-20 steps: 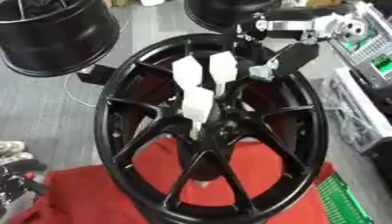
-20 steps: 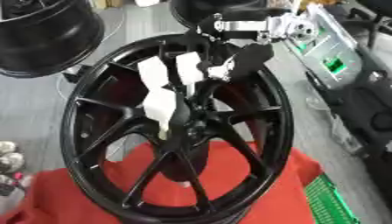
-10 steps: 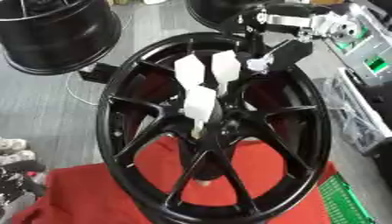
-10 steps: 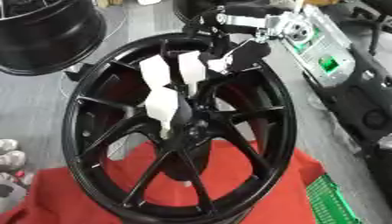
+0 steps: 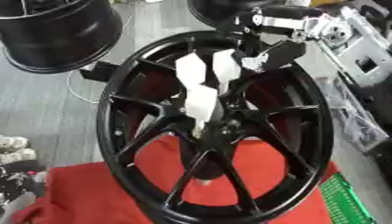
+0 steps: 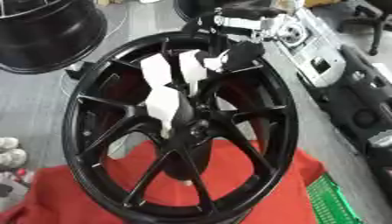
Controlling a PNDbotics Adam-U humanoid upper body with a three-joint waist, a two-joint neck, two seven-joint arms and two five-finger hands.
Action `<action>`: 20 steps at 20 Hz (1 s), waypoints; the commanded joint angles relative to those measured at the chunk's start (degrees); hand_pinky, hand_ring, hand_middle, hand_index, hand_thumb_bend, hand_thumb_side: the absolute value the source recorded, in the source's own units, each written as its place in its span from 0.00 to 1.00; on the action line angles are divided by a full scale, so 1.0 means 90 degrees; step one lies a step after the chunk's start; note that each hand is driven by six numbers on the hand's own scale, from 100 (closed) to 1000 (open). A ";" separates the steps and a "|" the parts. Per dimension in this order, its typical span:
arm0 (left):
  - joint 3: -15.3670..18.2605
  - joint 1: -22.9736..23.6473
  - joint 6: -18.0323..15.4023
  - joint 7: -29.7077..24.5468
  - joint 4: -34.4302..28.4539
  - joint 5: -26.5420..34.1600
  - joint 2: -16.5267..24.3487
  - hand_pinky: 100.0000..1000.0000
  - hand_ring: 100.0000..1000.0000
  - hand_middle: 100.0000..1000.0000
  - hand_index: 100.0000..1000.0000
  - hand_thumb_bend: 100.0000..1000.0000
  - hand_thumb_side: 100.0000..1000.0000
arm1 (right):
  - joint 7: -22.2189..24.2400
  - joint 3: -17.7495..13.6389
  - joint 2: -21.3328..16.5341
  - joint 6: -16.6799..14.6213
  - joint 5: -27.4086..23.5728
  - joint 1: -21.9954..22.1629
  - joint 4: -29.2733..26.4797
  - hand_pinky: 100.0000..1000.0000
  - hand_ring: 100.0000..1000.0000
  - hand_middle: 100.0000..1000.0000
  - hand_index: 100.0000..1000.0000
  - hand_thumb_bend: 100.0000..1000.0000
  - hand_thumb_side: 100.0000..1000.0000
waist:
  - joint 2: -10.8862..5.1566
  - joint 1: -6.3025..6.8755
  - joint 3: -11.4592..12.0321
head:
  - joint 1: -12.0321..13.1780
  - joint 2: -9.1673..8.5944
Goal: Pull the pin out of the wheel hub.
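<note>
The black wheel (image 5: 218,131) fills the middle, its spokes leaving wide gaps through to the red cloth (image 5: 92,197). The right hand (image 5: 207,89), fingers straight, is near the rim, still short of the hub. A second wheel (image 5: 57,35) crowds the upper left, grey equipment (image 6: 321,61) the right; grey floor (image 5: 46,109) lies open at left.

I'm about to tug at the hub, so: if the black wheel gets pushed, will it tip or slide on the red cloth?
The black wheel looks rigid and probably heavy, so it should not flex. It seems to stand tilted on the red cloth, so it may rock or tip. The right hand is still short of its hub.
</note>
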 commanded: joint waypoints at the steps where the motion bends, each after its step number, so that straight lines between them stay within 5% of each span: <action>1: -0.0010 -0.0053 -0.0011 -0.0020 -0.0088 0.0048 0.0045 0.65 0.47 0.67 0.79 0.00 0.97 | 0.0102 0.0003 -0.0062 -0.0049 0.0177 -0.0111 0.0037 0.34 0.44 0.80 0.93 0.00 0.45 | -0.0079 -0.0005 0.0019 | -0.0030 -0.0039; 14: 0.0001 -0.0066 -0.0005 -0.0017 -0.0090 0.0057 0.0047 0.65 0.46 0.67 0.79 0.00 0.97 | 0.0456 0.0024 -0.0042 -0.0129 0.0338 -0.0070 0.0039 0.33 0.44 0.79 0.93 0.00 0.57 | -0.0077 -0.0013 0.0024 | -0.0011 -0.0033; 20: 0.0004 -0.0061 -0.0001 -0.0020 -0.0092 0.0064 0.0054 0.65 0.46 0.67 0.78 0.00 0.97 | 0.0756 0.0066 -0.0081 -0.0110 0.0048 -0.0029 -0.0126 0.33 0.44 0.77 0.93 0.00 0.80 | -0.0088 -0.0018 0.0019 | 0.0003 -0.0035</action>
